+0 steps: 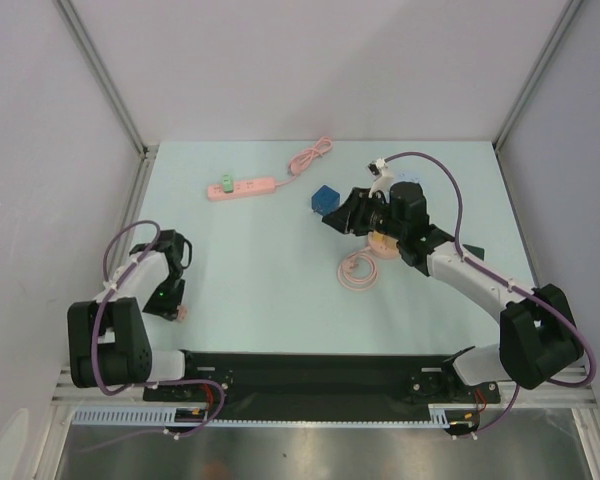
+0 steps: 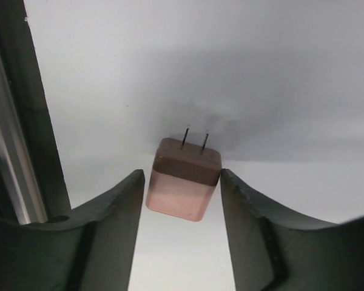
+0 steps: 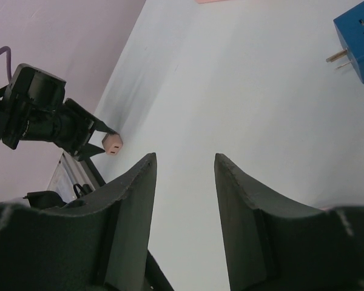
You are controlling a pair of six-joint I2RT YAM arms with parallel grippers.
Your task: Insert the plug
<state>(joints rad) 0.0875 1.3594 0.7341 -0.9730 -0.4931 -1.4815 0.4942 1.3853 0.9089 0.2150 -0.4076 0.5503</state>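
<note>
A small pink plug [image 2: 183,177] with two prongs pointing away lies on the table between the tips of my left gripper [image 2: 181,174]. The jaws are open, with a thin gap on the left side of the plug. In the top view this gripper [image 1: 176,306] is at the table's left edge with the plug [image 1: 183,315] at its tips. A pink power strip [image 1: 242,187] lies at the far left. My right gripper [image 3: 185,159] is open and empty over bare table. In the top view the right gripper [image 1: 333,217] is beside a blue adapter [image 1: 325,198].
A green plug [image 1: 224,184] sits in the strip's left end, and the strip's pink cord [image 1: 310,158] runs to the back. A coiled pink cable [image 1: 360,270] lies under the right arm. The blue adapter [image 3: 358,39] shows its prongs. The enclosure frame [image 2: 15,133] is close on the left.
</note>
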